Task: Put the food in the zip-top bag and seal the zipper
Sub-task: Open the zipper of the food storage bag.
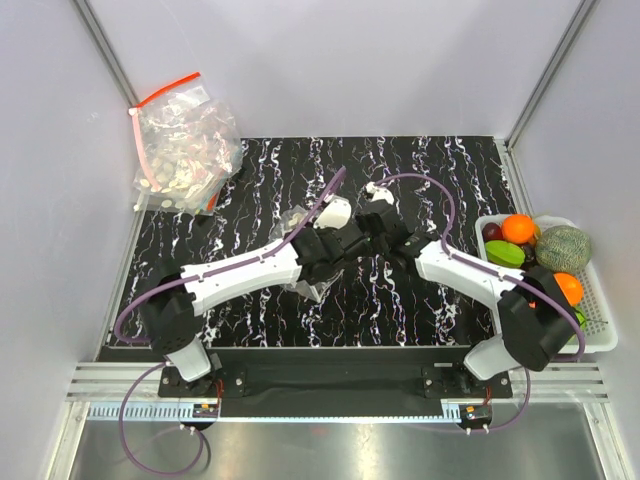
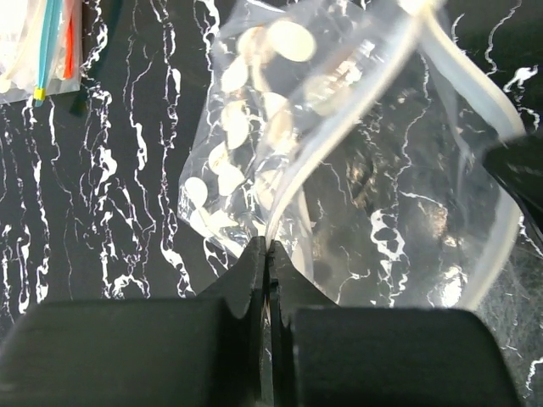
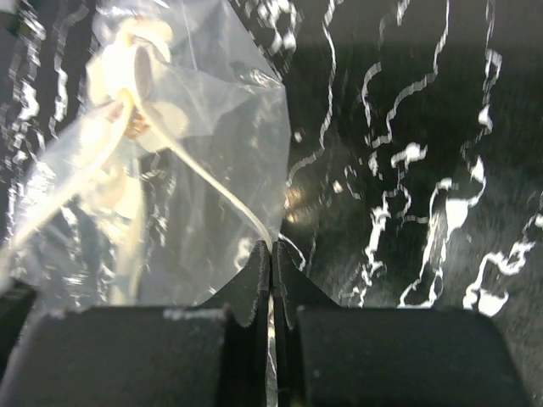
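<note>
The zip-top bag [image 2: 254, 144], clear with white oval spots, hangs between both grippers over the middle of the black marbled table [image 1: 440, 170]. My left gripper [image 2: 270, 248] is shut on its pale zipper [image 2: 339, 127] strip. My right gripper [image 3: 271, 246] is shut on the opposite lip of the bag's [image 3: 170, 229] mouth. This second pale strip [image 2: 501, 220] curves away, so the mouth gapes. In the top view the two wrists meet near the bag [image 1: 297, 222]. The food [image 1: 518, 229], several fruits, lies in a white tray [image 1: 600, 335] at the right.
A heap of similar bags [image 1: 185, 145] with a red strip sits at the back left corner and shows at the upper left of the left wrist view as the heap [image 2: 42, 42]. Grey walls enclose the table on three sides.
</note>
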Tool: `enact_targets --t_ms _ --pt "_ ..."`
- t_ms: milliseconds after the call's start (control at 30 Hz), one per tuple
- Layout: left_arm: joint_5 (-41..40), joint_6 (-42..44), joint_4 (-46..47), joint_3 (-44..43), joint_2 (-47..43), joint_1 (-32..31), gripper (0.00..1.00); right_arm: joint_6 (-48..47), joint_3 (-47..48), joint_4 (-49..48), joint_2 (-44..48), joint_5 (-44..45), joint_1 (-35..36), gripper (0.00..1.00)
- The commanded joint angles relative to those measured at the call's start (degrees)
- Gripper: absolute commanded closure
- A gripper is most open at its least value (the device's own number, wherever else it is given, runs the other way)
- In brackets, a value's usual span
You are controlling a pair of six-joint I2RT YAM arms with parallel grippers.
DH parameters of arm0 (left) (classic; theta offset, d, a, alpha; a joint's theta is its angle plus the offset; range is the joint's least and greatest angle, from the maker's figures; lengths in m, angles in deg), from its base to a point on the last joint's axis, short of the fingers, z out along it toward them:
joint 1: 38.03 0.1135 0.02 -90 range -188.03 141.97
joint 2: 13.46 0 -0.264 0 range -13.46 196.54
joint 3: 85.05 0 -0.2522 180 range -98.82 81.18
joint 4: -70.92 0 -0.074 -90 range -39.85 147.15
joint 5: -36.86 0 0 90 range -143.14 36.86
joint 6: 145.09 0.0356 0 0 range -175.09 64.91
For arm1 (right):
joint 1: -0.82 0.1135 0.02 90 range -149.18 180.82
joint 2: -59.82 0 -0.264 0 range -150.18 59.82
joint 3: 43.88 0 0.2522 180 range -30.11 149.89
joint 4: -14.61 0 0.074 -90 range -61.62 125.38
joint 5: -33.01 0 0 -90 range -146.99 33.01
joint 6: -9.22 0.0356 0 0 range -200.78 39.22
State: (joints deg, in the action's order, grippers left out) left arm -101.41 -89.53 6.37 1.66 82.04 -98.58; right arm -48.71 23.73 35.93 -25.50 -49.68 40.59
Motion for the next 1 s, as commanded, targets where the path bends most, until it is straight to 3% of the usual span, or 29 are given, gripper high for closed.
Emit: enact_targets --t_ms 0,100,200,233,300,367,433,600,800,967 --pt "1.69 1.65 2.97 -2.82 -1.55 0.17 1.0 -3.24 3.81 -0.97 2.08 3.4 0.4 1.0" --pt "4.76 2.88 5.6 -2.57 -0.5 1.84 1.0 -3.51 3.55 1.57 2.61 5.69 -0.57 1.0" --pt "8.71 3.41 8.15 -2.04 0.12 4.21 1.0 -3.07 2.06 2.99 2.7 6.49 -2.15 0.92" --pt "9.59 3.58 8.77 -1.78 0.3 4.91 1.0 -2.81 1.53 3.17 3.75 6.57 -2.59 0.85" --pt "9.95 4.29 10.26 -1.42 0.3 5.18 1.0 -2.98 -0.23 3.52 5.5 6.31 -3.03 0.56" --pt "10.3 4.99 11.84 -1.07 0.65 5.45 1.0 -2.81 -1.46 4.31 10.07 6.49 -3.03 0.38" --pt "11.79 5.43 12.81 -0.81 0.65 5.53 1.0 -2.37 -2.78 6.76 15.58 7.71 -3.12 0.28" --pt "15.31 7.71 17.55 0.16 0.21 5.62 1.0 -0.35 -1.99 20.9 24.93 17.11 -4.52 0.25" --pt "18.38 9.74 21.95 1.48 -0.32 5.97 1.0 0.45 1.87 33.49 32.4 19.4 -20.24 0.25" --pt "20.76 9.74 24.06 2.09 -0.58 6.06 1.0 0.97 6.52 37.44 31.8 23.09 -32.36 0.1"
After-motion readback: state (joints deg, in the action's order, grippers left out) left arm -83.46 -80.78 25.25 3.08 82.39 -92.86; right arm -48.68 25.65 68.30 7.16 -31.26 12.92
